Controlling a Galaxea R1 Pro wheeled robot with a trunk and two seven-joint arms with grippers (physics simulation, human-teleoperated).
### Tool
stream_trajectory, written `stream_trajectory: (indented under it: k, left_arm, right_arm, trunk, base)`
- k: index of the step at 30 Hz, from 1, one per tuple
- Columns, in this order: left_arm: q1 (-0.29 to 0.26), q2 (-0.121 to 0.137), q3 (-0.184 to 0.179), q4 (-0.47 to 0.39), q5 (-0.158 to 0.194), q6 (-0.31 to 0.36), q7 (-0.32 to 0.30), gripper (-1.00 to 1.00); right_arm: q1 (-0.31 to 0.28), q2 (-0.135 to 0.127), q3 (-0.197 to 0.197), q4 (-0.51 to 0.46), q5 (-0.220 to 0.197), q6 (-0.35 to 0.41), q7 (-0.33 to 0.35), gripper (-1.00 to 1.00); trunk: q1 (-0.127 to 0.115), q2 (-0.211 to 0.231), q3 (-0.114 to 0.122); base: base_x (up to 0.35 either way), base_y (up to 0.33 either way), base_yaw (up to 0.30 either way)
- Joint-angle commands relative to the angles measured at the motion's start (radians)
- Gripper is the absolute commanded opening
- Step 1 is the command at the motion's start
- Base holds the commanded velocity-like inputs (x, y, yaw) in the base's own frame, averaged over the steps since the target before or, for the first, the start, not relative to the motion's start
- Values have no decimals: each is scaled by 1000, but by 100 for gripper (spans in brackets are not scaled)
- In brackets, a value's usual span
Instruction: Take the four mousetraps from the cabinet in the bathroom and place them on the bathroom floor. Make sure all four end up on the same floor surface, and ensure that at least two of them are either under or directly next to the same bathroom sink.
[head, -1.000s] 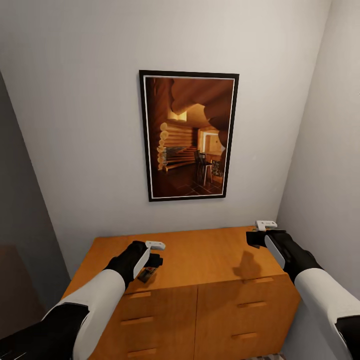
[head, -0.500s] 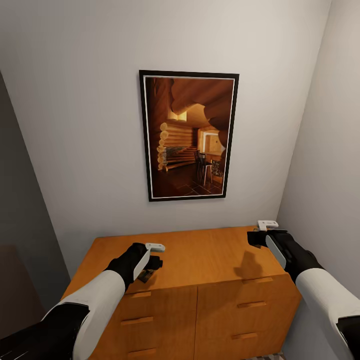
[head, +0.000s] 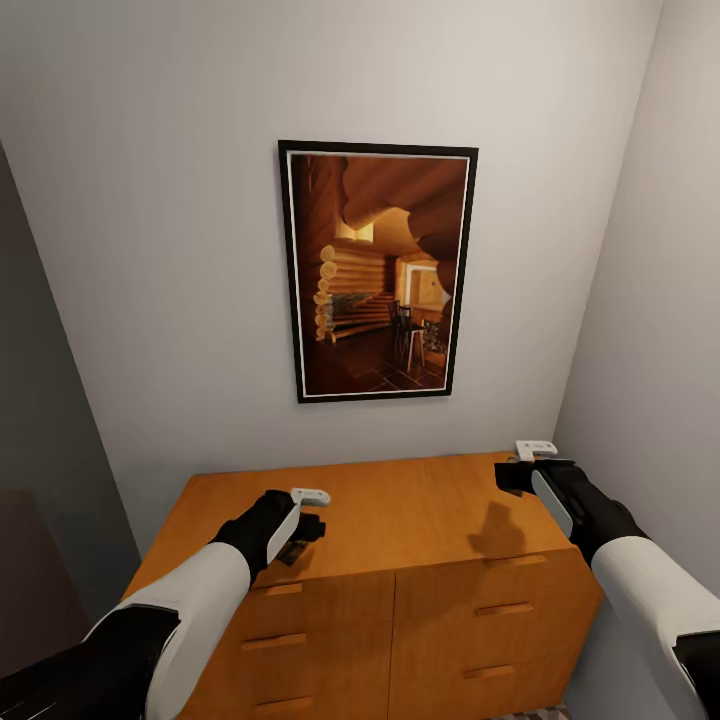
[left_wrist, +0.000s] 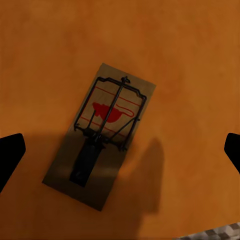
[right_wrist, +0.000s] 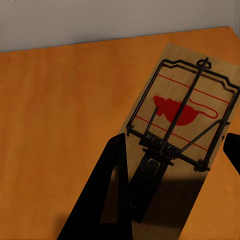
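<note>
Wooden trap, left: a flat brown wooden mousetrap (left_wrist: 100, 135) with dark wire lies on the orange-brown cabinet top (head: 400, 510), between the left gripper (head: 308, 527) fingers, which are spread and empty.
Axis: long side lies slanted across the finger line.
Right gripper (head: 512, 476): closed on a second mousetrap (right_wrist: 182, 130), held between its fingers.
Risk: a corner-on closure could skid the board.

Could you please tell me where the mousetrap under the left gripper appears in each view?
Head view: mousetrap peeking out beneath the left gripper, on the cabinet.
Left wrist view: mousetrap central, between the fingers.
Right wrist view: a different trap is held there.
Shared landmark: the cabinet's orange top.
</note>
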Motion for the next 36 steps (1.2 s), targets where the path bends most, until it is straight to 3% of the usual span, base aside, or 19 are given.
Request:
stream_trajectory:
  k: [1,7,28,36]
  left_arm:
    - [0,0,-5,-1,1,5,4,100]
    - [0,0,-5,4,1,2,3,100]
    - [0,50,-4,50,2,-52,-2,100]
    - [0,54,-3,52,2,-53,-5,100]
  right_arm:
    - [0,-1,4,-1,-1,4,1,-100]
    - [0,-1,4,-1,-1,4,1,-100]
    - [0,-1,4,29,1,-25,1,-100]
    - [0,1,4,29,1,-26,1,-100]
  trunk:
    - [0,-1,0]
    - [0,-1,0]
    - [0,-1,0]
    - [0,-1,0]
  base:
    - [0,0,0]
    - [0,0,0]
    - [0,0,0]
    - [0,0,0]
